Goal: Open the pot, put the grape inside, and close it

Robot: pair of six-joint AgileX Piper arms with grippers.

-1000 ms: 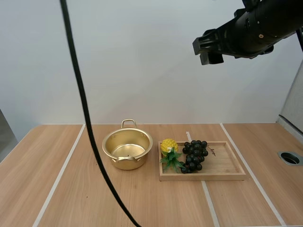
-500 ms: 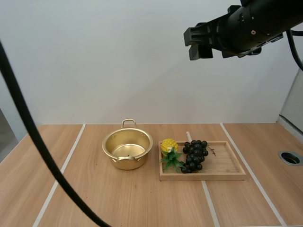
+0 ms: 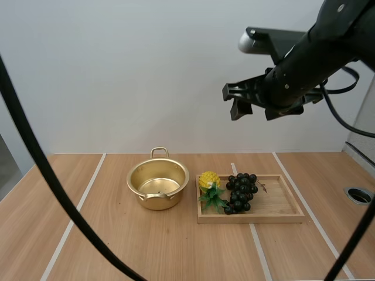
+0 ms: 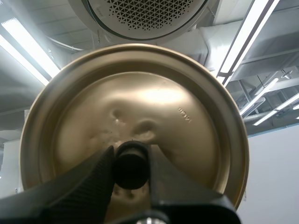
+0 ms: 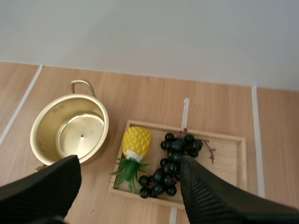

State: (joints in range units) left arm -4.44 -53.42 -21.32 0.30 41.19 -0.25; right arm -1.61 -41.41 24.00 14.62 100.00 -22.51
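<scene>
Toward the upper right of the high view, the right gripper (image 3: 241, 100) hangs high above the table (image 3: 105, 246), roughly over the left end of the wooden tray (image 3: 281, 202). Its two fingers (image 5: 46, 191) stand widely apart, and they hold and touch nothing. Through the right wrist view the pot and the tray show well below them.

The left gripper (image 4: 131, 163) is closed narrowly on the black knob (image 4: 131, 167) of the golden lid (image 4: 163, 107). One ribbed finger presses on each side of the knob, and the lid is carried with its round face turned to the camera.

At the lower centre of the high view the pot (image 3: 157, 202) stands open on the table, just beside the left edge of the tray. Its shiny bottom is bare.

On the tray lie a toy pineapple (image 3: 209, 180) at the left end and the bunch of grapes (image 3: 241, 192) just to the right of it, touching its green leaves. The right half of the tray is bare wood.
</scene>
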